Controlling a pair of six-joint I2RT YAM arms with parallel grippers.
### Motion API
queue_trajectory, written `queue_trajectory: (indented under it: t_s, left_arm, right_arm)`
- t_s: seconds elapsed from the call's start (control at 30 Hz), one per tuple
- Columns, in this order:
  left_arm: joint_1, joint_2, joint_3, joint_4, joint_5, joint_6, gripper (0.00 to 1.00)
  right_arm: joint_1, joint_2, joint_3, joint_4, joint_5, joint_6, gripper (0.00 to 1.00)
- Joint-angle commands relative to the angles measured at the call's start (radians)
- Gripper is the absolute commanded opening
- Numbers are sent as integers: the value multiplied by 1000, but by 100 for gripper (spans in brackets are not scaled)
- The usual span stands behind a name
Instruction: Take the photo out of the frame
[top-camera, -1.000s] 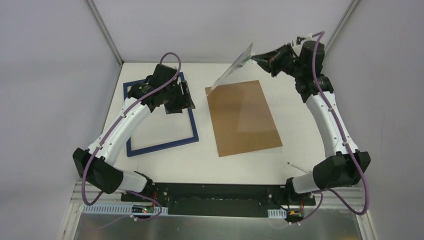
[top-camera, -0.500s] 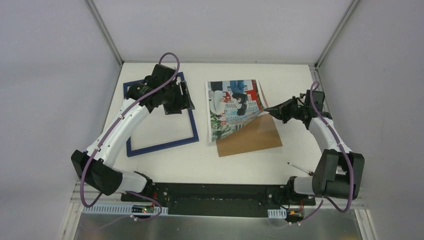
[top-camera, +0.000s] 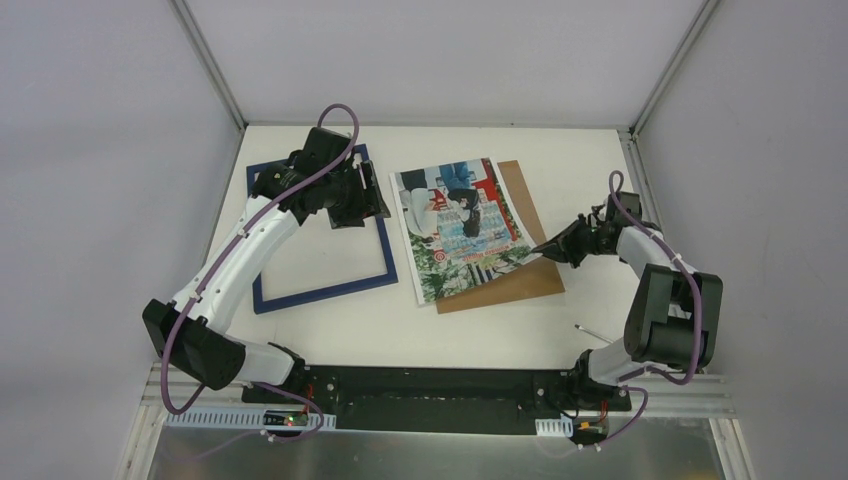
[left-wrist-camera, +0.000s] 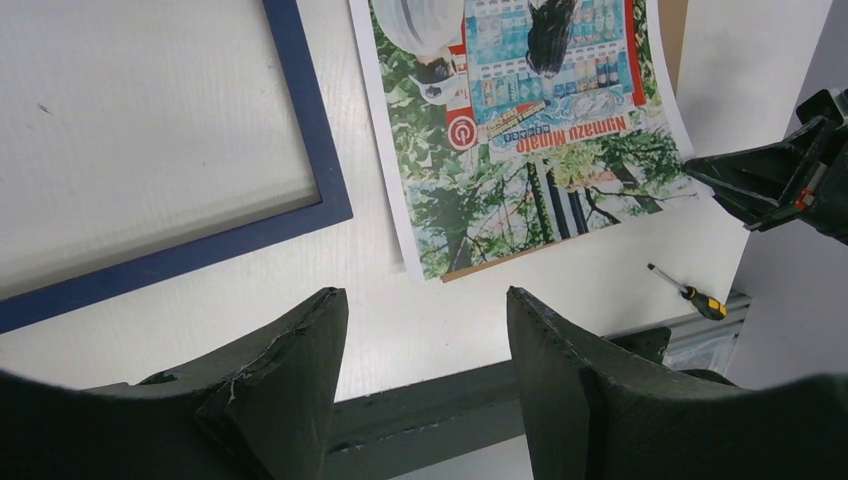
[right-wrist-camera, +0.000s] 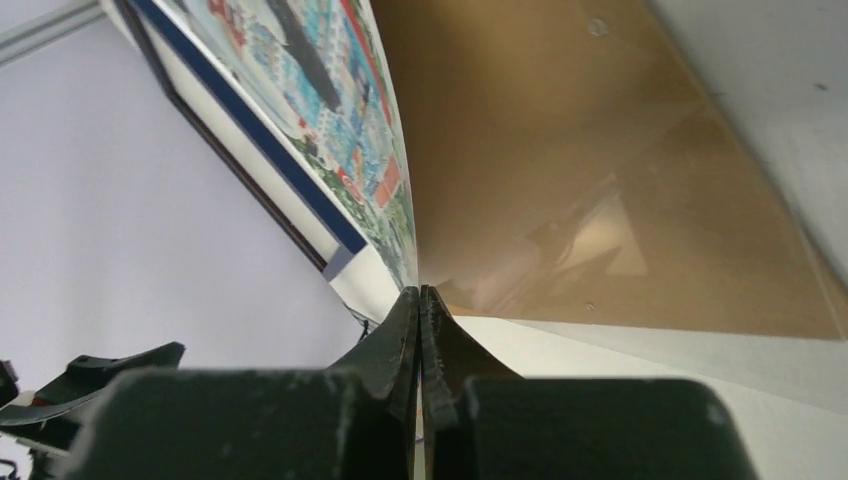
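Black right gripper (top-camera: 542, 248) pinched tight on near right corner of photo (top-camera: 458, 225). Photo lay face up across brown backing board (top-camera: 525, 277). Dark-blue frame (top-camera: 325, 289) lay flat just left, apart. Farther back, left gripper (left-wrist-camera: 425, 320) hung half-open, empty, above frame.

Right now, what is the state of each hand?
Left hand: open, holding nothing.
Right hand: closed on a corner of the photo.
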Motion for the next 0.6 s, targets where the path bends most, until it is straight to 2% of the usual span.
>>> queue_trajectory:
  t_s: [0.0,0.23,0.57]
  left_arm:
    - [9,-14,4,-7,12,-12,61]
    - [9,1,11,-6,18,-15,61]
    - [9,24,24,-5,34,-11,61]
  right_arm:
    - [-12,12,68,-147,99,-126,0]
    - [-18,11,106,-253,224,-192,0]
    - [-17,31,131,-320,365,-233,0]
